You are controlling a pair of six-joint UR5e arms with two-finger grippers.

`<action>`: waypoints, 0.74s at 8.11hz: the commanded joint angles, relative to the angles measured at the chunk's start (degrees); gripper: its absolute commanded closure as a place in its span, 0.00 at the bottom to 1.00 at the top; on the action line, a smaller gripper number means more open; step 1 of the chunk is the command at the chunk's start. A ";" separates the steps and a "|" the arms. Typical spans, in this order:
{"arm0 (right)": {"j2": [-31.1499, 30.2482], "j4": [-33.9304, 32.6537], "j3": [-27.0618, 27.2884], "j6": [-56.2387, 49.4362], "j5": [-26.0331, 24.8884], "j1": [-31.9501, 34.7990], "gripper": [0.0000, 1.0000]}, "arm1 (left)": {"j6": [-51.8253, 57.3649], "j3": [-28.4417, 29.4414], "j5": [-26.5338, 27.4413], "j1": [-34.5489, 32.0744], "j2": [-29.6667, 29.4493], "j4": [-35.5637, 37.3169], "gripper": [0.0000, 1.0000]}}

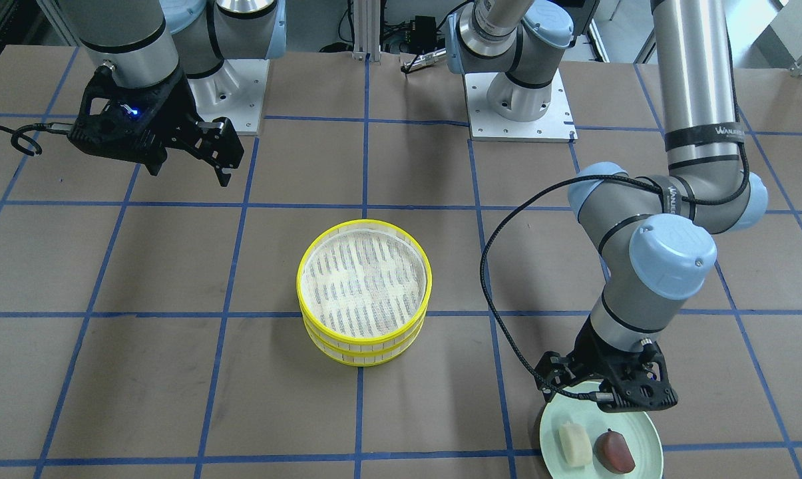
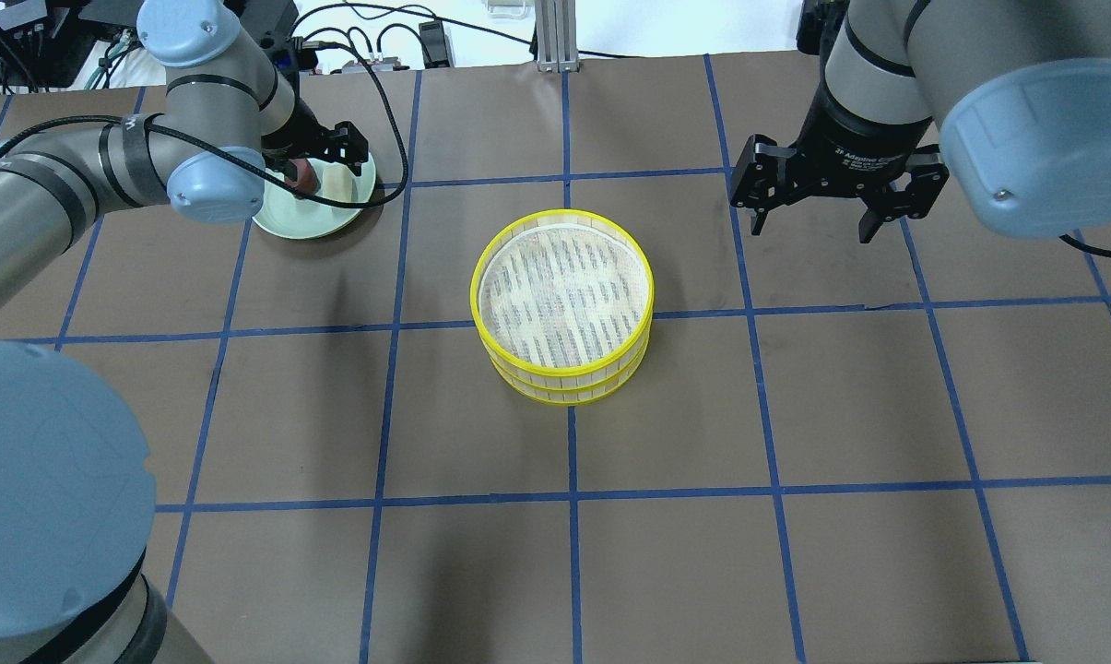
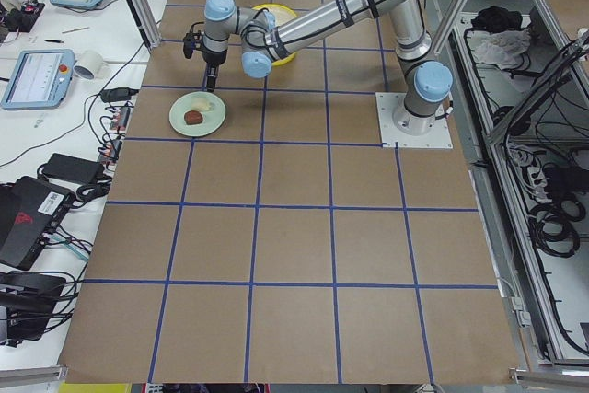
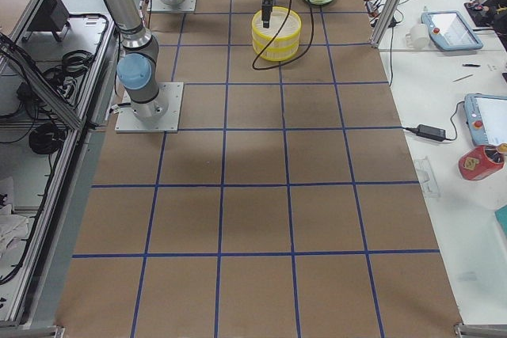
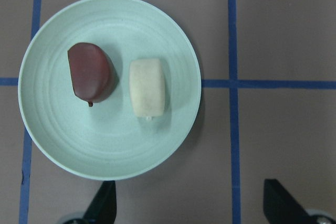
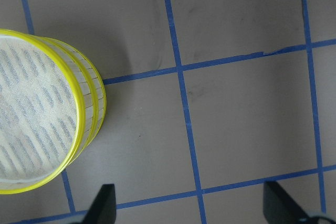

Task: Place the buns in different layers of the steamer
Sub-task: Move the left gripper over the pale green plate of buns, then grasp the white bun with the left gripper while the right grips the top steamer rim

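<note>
White bun (image 1: 576, 444) and brown bun (image 1: 615, 451) lie side by side on the green plate (image 1: 650, 426) in the front view, left jaws hanging just over the plate's robot-side rim, prob. lining up a pick. Overhead: steamer's top layer (image 2: 562, 215) sits stacked on lower layer (image 2: 569, 387) at centre of surface (image 2: 795, 553), top mesh bare; right jaws hover spread and empty beside them, prob. to lift the top one. Left wrist cam: left jaws apart, nothing held, buns not yet between them

A brown desk (image 2: 850, 387) is marked with a grid of blue tape lines (image 2: 569, 498). Along its far side runs a white bench (image 3: 92, 20) holding teach pendants (image 3: 37, 75), a tape roll (image 3: 89, 63) and black adapters (image 3: 66, 169). The light is even.
</note>
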 commanded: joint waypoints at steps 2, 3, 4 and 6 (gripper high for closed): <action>-0.12 0.28 0.09 0.00 -0.17 0.15 0.00 | 1.72 3.79 -0.53 1.11 -5.71 1.70 0.10; -0.03 0.29 0.09 0.08 -0.17 0.15 0.00 | 1.72 3.88 -0.45 1.11 -6.50 2.31 0.11; -0.20 0.55 0.09 0.00 -0.43 0.24 0.00 | 1.72 3.97 -0.45 1.11 -7.98 4.92 0.11; -0.29 2.65 -0.09 0.00 0.00 0.50 0.00 | 1.81 4.58 -0.01 1.20 -9.40 5.65 0.16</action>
